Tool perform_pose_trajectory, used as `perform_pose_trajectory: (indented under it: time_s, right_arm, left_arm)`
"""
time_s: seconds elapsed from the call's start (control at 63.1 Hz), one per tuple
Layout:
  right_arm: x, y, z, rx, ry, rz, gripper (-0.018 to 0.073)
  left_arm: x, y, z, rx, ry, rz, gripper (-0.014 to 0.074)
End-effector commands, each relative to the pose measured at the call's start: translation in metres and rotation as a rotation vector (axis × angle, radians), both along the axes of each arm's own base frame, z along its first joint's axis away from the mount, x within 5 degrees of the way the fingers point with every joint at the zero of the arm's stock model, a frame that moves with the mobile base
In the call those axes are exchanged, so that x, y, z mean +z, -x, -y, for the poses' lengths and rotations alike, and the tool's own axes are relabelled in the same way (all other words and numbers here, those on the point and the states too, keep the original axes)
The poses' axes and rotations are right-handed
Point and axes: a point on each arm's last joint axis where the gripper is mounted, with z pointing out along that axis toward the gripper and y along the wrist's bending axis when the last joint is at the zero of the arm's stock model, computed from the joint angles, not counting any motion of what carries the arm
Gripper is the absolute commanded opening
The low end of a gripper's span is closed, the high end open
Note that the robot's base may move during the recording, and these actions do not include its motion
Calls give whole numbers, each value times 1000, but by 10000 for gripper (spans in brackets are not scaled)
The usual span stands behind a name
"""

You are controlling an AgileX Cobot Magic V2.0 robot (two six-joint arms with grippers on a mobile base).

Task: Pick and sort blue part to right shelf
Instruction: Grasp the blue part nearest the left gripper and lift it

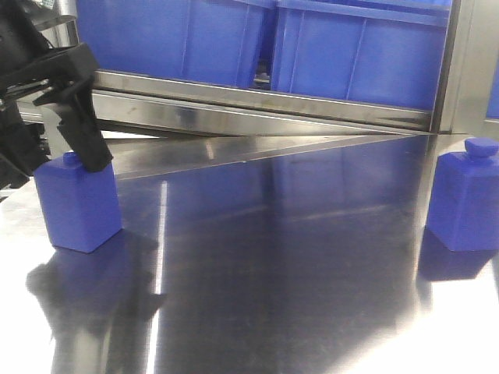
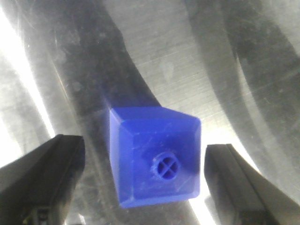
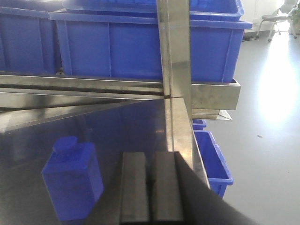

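Left pincer (image 2: pixel 145 161) stands released astride the upright blue part (image 1: pixel 78 206) on the desk (image 1: pixel 273 257), evidently positioned to clamp it for the right shelf (image 1: pixel 257 97); right pincer (image 3: pixel 151 187) clenched, empty.

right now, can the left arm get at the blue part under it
Probably yes: the left gripper hangs right over the blue part, its fingers open on either side with gaps showing, and nothing else stands there on the steel tabletop.

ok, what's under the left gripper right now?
A blue part, upright with its cap up, standing on the steel tabletop between the open fingers of the left gripper. Its base and the table around it are visible.
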Motion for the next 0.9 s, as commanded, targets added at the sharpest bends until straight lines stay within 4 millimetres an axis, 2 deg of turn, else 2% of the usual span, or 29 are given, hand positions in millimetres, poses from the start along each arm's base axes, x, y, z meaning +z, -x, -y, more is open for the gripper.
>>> perform_pose_trajectory:
  time_s: [0.0, 0.111, 0.253, 0.412, 0.729, 0.887]
  right_arm:
    - [17, 3, 1, -7, 9, 125, 33]
    - [17, 3, 1, -7, 9, 125, 33]
    - [17, 3, 1, -7, 9, 125, 33]
    - [17, 3, 1, -7, 9, 125, 33]
    - [17, 3, 1, -7, 9, 125, 33]
    - [17, 3, 1, -7, 9, 126, 33]
  left_arm:
    - [21, 2, 10, -13, 32, 88, 574]
    - [17, 3, 15, -49, -31, 102, 560]
    - [7, -1, 15, 28, -59, 59, 552]
    - [-2, -5, 18, 35, -58, 34, 541]
    - [-4, -5, 18, 33, -60, 16, 305]
    - [-4, -4, 18, 31, -63, 8, 307]
